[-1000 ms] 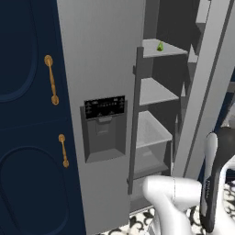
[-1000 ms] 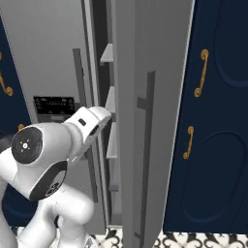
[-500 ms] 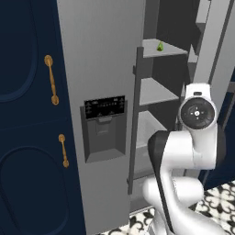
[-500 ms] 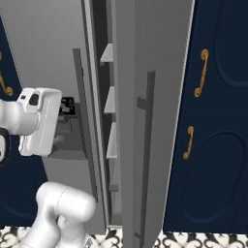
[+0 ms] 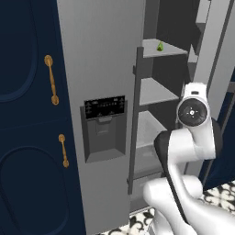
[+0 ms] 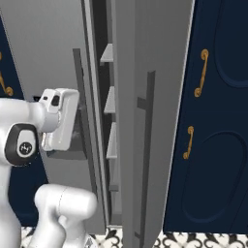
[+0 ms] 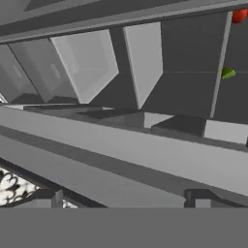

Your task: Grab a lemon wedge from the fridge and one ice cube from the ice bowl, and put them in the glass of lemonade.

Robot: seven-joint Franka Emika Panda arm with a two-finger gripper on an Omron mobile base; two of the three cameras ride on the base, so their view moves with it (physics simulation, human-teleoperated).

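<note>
The lemon wedge (image 5: 160, 47) lies on the upper shelf (image 5: 158, 49) inside the open fridge (image 5: 98, 69), a tiny yellow-green piece near the shelf's back part, apart from the arm. In the hand view the lemon wedge (image 7: 227, 73) shows as a small green sliver just beside a thin grey upright, with a small red thing (image 7: 239, 16) further along in the corner; what that red thing is cannot be told.

Below the wedge's shelf sit a second shelf (image 5: 153, 92) and a pale drawer-like bin (image 5: 149, 133). The fridge's closed door carries the black dispenser panel (image 5: 105, 108) with its recess underneath, and a long dark-grey upright handle (image 5: 134, 119) runs along the door's edge. The other door (image 6: 145, 121) stands swung out, seen edge-on in the right base view with its own dark handle (image 6: 145, 160).

The white arm (image 5: 193, 137) stands in front of the open compartment, its wrist level with the middle shelves. The end effector (image 7: 126, 196) has its two dark fingertips (image 7: 48, 197) spread wide apart with nothing between them, pointing towards the swung-out fridge door.

Navy cabinets (image 5: 27, 137) with brass handles (image 5: 51, 80) flank the fridge, and a patterned black-and-white floor (image 5: 220, 202) shows beneath.
</note>
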